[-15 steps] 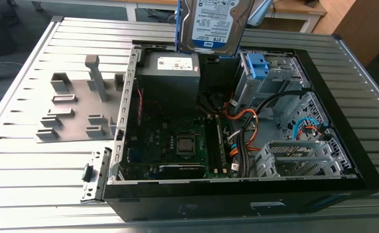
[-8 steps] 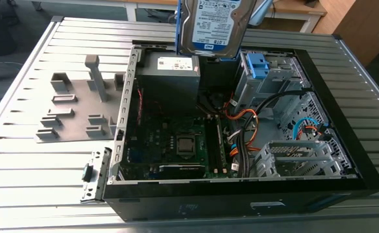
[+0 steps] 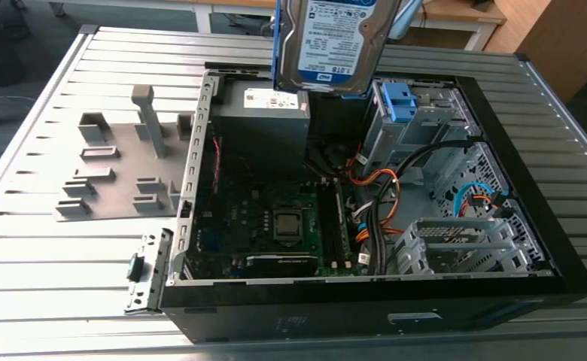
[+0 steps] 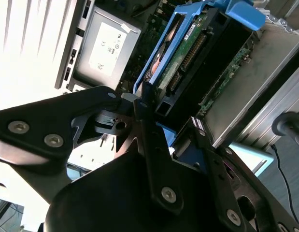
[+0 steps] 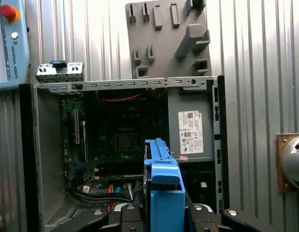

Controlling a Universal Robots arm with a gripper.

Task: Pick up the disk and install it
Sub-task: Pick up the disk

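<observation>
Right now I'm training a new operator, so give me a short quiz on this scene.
1. True or false: the disk already sits inside the computer case.
2. Fill in: the power supply's sticker is ____.
3. The gripper is: A open; B shut on the disk; C shut on the power supply.
Key: 1 false, it hangs above the case; 2 white; 3 B.

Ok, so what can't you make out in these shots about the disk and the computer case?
- Exterior view: the top of the disk is cut off by the picture's upper edge, and it hides part of the interior of the case behind it.
- First wrist view: the disk is edge-on, so its blue frame hides both faces.
- Second wrist view: the label side of the disk faces away.
</observation>
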